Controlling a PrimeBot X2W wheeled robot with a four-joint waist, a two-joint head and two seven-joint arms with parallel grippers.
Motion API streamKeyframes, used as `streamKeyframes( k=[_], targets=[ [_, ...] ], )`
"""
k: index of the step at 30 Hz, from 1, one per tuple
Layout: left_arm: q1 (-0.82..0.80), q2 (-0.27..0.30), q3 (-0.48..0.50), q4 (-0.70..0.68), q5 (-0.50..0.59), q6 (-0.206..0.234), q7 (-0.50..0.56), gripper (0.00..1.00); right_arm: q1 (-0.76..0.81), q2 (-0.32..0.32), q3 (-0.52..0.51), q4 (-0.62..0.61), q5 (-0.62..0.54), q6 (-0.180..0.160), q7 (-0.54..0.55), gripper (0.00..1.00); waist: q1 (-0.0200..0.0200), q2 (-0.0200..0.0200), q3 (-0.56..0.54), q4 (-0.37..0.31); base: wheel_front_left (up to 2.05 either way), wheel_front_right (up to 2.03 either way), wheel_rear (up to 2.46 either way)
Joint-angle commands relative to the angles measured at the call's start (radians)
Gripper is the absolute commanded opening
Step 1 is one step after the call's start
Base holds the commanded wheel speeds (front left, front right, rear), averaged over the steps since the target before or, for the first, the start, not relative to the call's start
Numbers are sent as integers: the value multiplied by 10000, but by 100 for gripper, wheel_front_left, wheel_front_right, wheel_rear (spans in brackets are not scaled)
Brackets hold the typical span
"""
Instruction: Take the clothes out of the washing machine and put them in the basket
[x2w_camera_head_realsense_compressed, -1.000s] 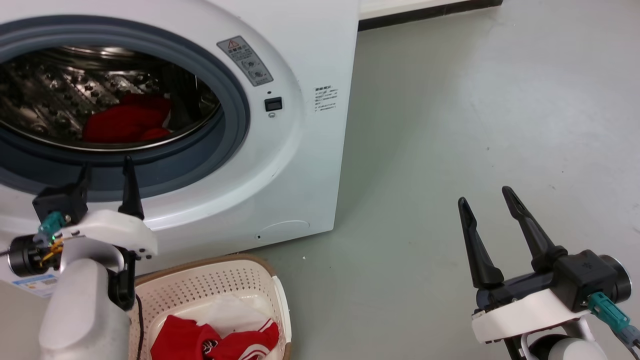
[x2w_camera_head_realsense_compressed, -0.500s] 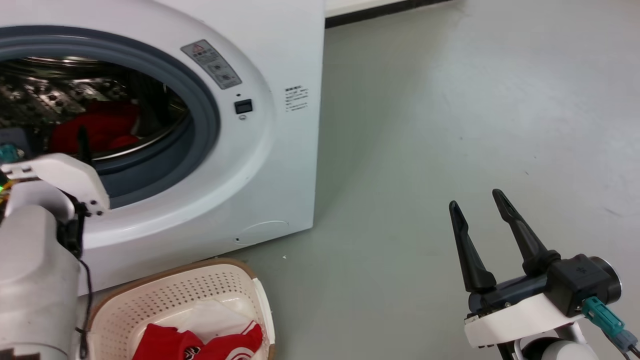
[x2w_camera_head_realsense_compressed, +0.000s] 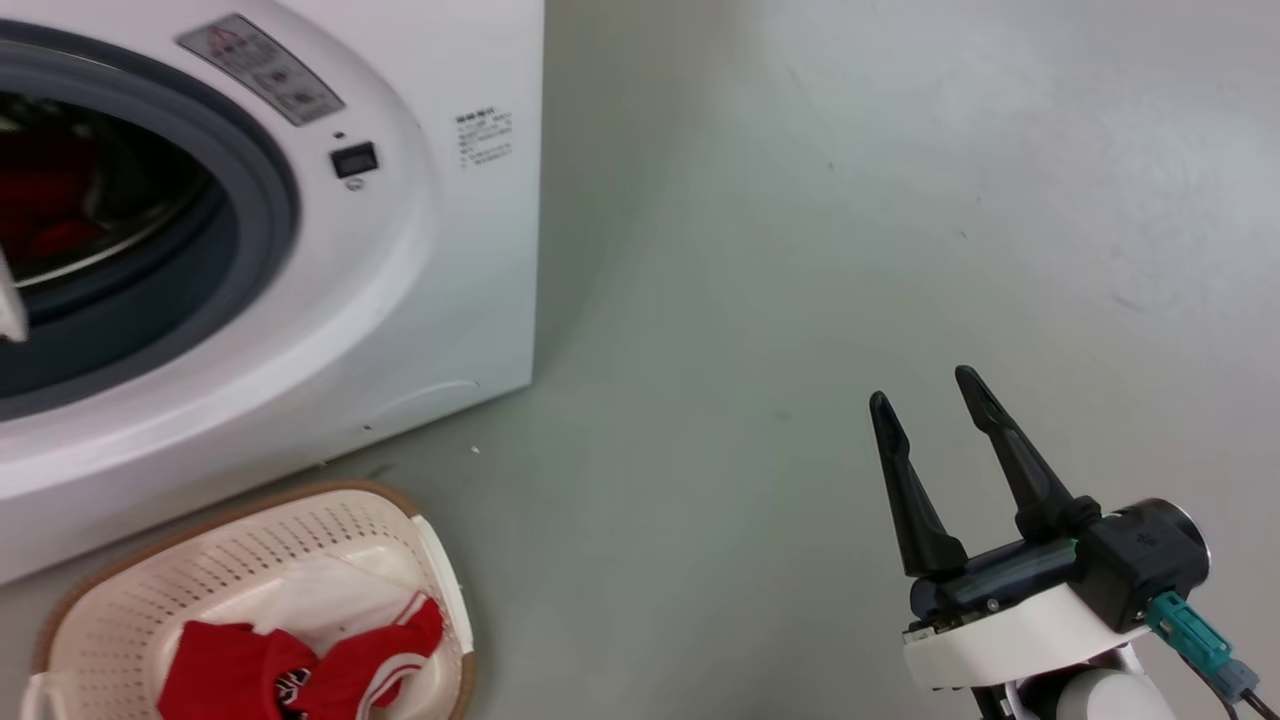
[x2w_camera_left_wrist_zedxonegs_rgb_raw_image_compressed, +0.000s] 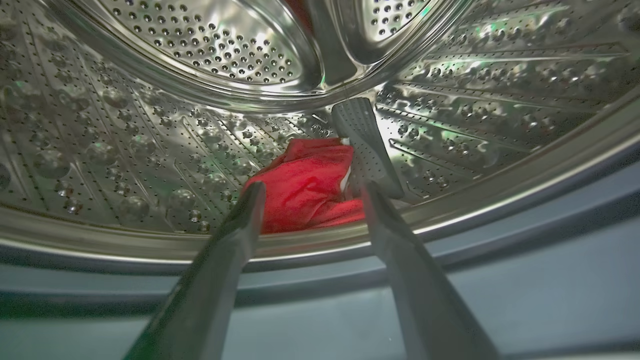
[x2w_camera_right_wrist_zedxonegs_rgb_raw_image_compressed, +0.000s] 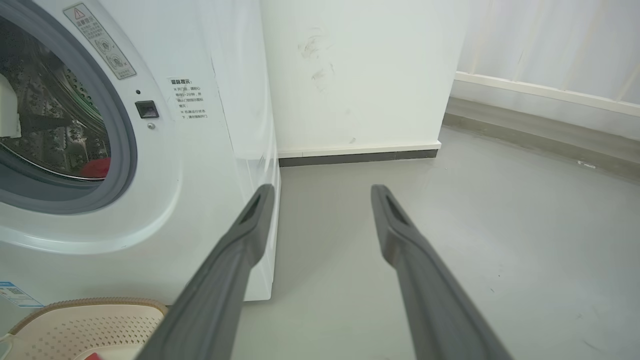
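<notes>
While the left tool (x2w_camera_left_wrist_zedxonegs_rgb_raw_image_compressed: 310, 186) gapes empty, red clothes (x2w_camera_left_wrist_zedxonegs_rgb_raw_image_compressed: 300, 185) lie crosswise in the washing machine (x2w_camera_left_wrist_zedxonegs_rgb_raw_image_compressed: 125, 150).

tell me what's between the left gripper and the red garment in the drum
Nothing is in the way. In the left wrist view the left gripper, jaws open, points at the red garment, with just the drum lip below the gap.

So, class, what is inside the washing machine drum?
A red garment lies on the drum floor beside a grey paddle, the open left gripper pointing at it. Anything under the garment is covered.
</notes>
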Motion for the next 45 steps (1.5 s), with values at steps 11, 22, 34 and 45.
streamKeyframes(
  k=[11, 22, 34, 45],
  targets=[
    [-2343, 1271, -792, 167, 475, -241, 2029, 100, -506, 21, 502, 320, 418, -7, -565, 100, -1, 0, 2278, -1031, 0, 0, 0],
    [-3788, 1767, -1427, 85, 298, -321, 4755, 100, -668, 21, 862, 549, 641, -7, -805, 100, -1, 0, 3079, -1355, 0, 0, 0],
    [-4247, 2157, -2034, -840, -136, -319, 7328, 100, -585, 20, 938, 533, 787, -7, -951, 100, -1, 0, 3682, -1438, 0, 0, 0],
    [-3751, 2503, -1995, -1479, -505, -280, 8289, 100, -730, 20, 1029, 466, 928, -7, -1004, 100, -1, 0, 4041, -1468, 0, 0, 0]
  ],
)
